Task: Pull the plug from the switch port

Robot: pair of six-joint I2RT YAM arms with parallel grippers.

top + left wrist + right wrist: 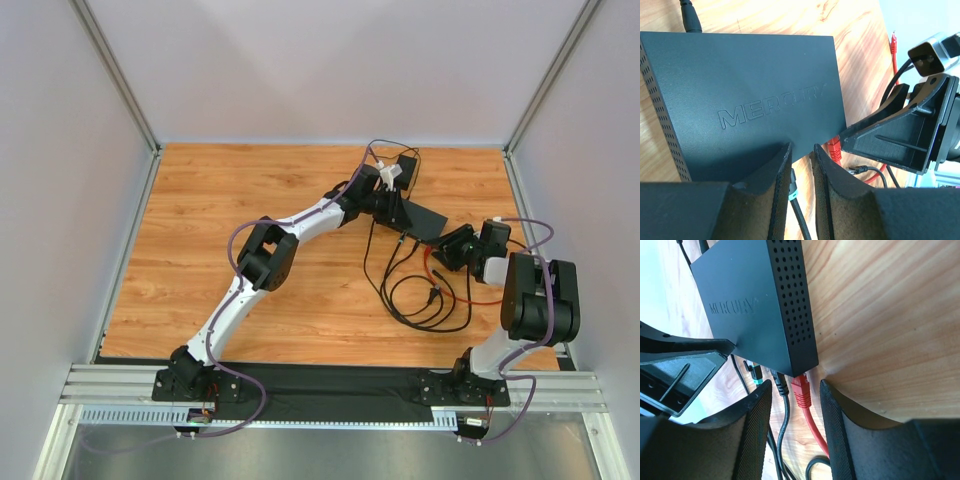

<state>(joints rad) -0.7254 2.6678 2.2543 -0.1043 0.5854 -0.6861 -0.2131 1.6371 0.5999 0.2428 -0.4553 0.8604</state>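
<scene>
- Pale walls box in a wood-grain table (250, 200). The switch (427, 220) lies flat on it, right of centre in the overhead view.
- Your target is the red plug (801, 390), seated in the end port at the switch's corner, low and central in the right wrist view.
- Your right gripper (795, 385) has its jaws apart, one finger on each side of that plug. There is a visible gap on both sides, so nothing is clamped yet.
- Your left gripper (801, 147) sits at the port edge of the switch. Its jaws stand slightly apart with only table and cable showing between them. Its fingertips look to rest against the casing, but I cannot tell how firmly.
- Wrong-cable risk: a black plug (781, 386) sits just beside the red one, with a teal-tabbed plug (756, 374) beyond it. If the inner finger closes off-centre, it may pinch the black one too.
- Latch risk: if the plug's clip isn't pressed, a straight pull will likely drag the whole switch along.
- Brace risk: if the left arm isn't really pinning the casing, the switch slides and the plug stays in.
- Slip risk: gripping the thin red cable (815, 432) instead of the plug body could slide off or strain the cord.
- Snag risk: loose cable loops (425, 295) lie below the switch, in your likely pull path.
</scene>
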